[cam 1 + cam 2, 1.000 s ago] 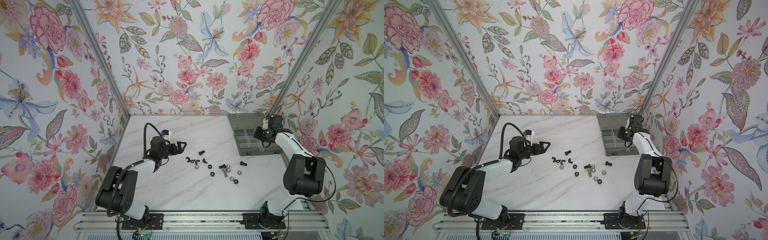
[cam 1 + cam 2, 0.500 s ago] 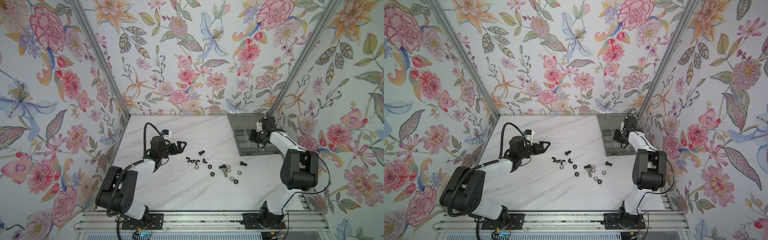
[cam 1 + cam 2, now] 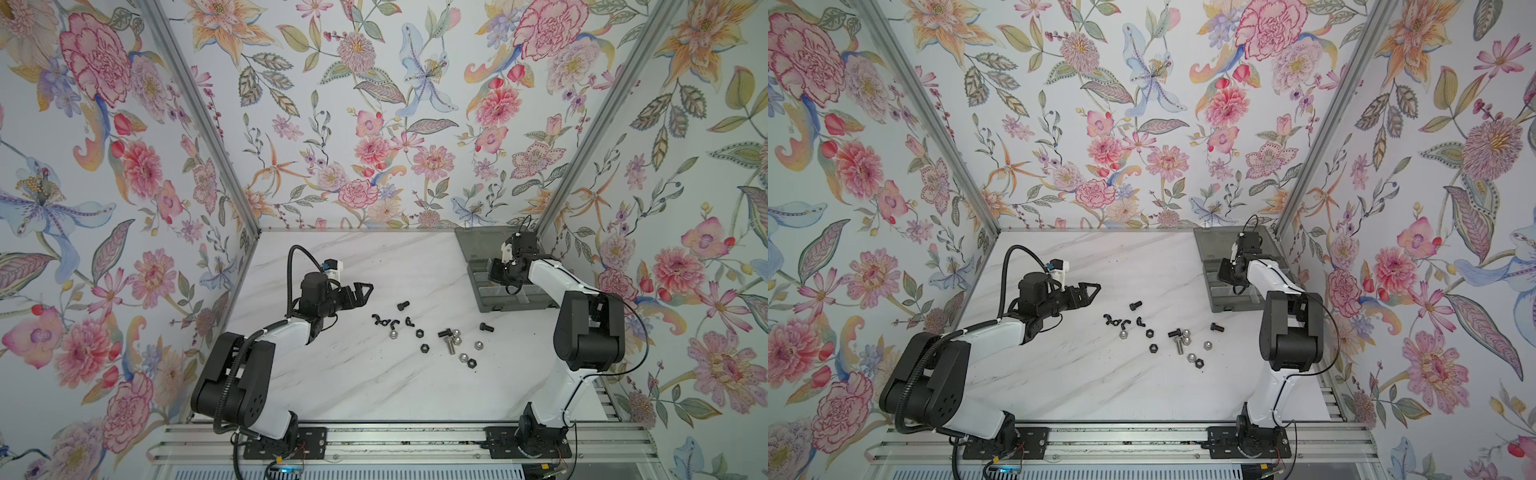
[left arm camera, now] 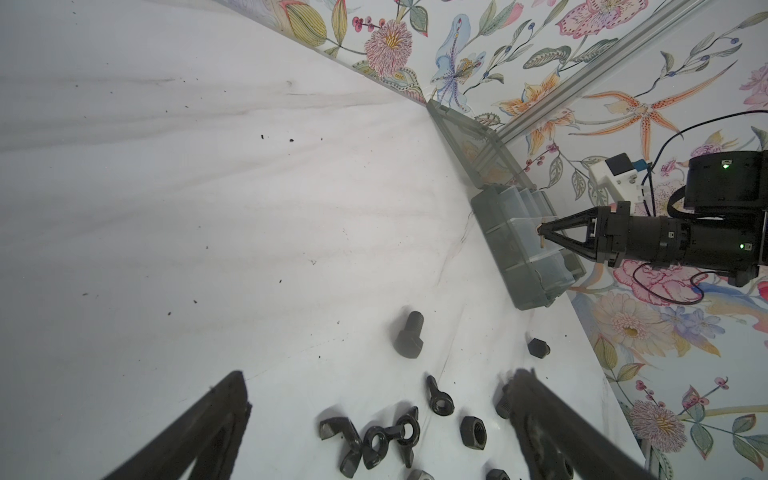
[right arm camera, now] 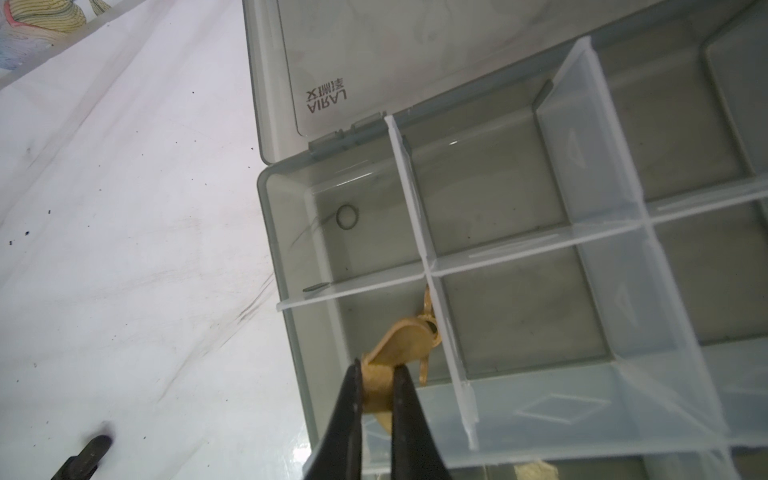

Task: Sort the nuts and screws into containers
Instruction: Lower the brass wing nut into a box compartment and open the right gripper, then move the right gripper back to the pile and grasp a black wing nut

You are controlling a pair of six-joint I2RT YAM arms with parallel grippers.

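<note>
Your right gripper [image 5: 376, 368] is the only thing that moves over the last second: it moves a little left and down, from over the middle of the organiser box [image 3: 482, 300] towards the wall facing the counter's middle, and now hangs over the second cell [image 5: 365, 307] from the hinge along that wall. Its jaws are pinched tight on one wing of a brass wing nut [image 5: 409, 338], which hangs above the cell floor, right beside the clear divider [image 5: 451, 345]; whether the two touch, you cannot tell. So the carry looks finished and the release is what remains. A brass-coloured scrap [image 5: 536, 467] shows in a cell nearer the box's front wall, too cut off to name; if that is where the brass ones go, you need a little more travel before letting go. The divider is close enough that the nut could catch on it or tip into the wrong cell. The box stands open in the counter's far right corner, its lid [image 3: 478, 245] lying flat behind it. Your left gripper [image 3: 1094, 289] keeps its spot left of the pile, fingers spread wide and empty. The pile is unchanged: black screws [image 3: 403, 306], a silver screw [image 3: 449, 343], black wing nuts [image 3: 384, 321], hex nuts [image 3: 419, 332] and silver nuts [image 3: 456, 332] lie loose mid-counter, so most of the sorting is still ahead of you
</note>
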